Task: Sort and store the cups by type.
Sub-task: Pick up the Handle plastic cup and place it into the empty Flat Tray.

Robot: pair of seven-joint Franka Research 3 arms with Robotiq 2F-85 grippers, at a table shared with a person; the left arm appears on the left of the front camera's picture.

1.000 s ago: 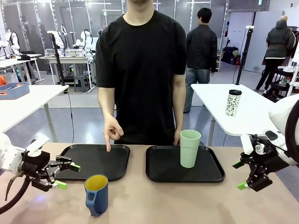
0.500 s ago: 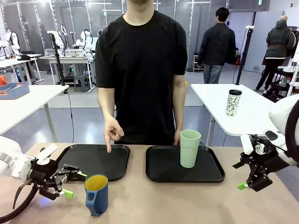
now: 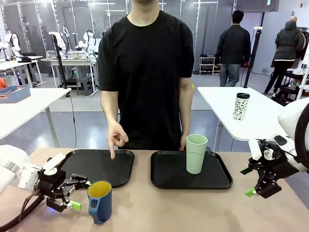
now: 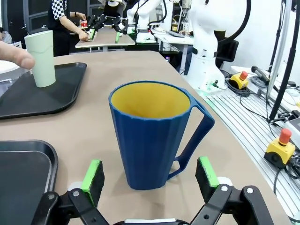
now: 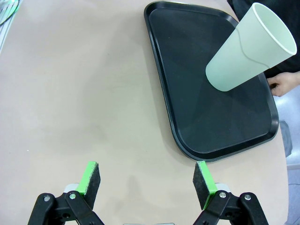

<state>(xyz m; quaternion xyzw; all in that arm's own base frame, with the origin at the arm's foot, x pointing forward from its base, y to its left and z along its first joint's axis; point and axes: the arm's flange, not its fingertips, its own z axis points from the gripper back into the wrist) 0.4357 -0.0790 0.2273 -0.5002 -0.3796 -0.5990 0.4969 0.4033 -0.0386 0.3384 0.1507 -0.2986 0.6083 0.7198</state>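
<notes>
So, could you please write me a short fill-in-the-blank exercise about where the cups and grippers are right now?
1. The mint-green tumbler stands on the ____ tray.
2. The blue mug stands on the bare ____, not on a tray.
3. The left gripper is ____, its pads either side of the mug.
4. The person's hand points down at the ____ tray.

Missing words: right; table; open; left

Up close, the dark blue mug (image 4: 152, 138) stands upright on the tan surface (image 4: 117, 70), yellow inside showing, handle out to the right. The left tool (image 4: 150, 177) sits spread wide, one green pad (image 4: 92, 174) on either side of the mug's base, neither touching. Far left, the mint-green tumbler (image 4: 40, 58) stands on a black tray (image 4: 56, 96); a fingertip (image 4: 16, 56) pokes in beside it. A second tray's corner (image 4: 28, 159) lies near left.
</notes>
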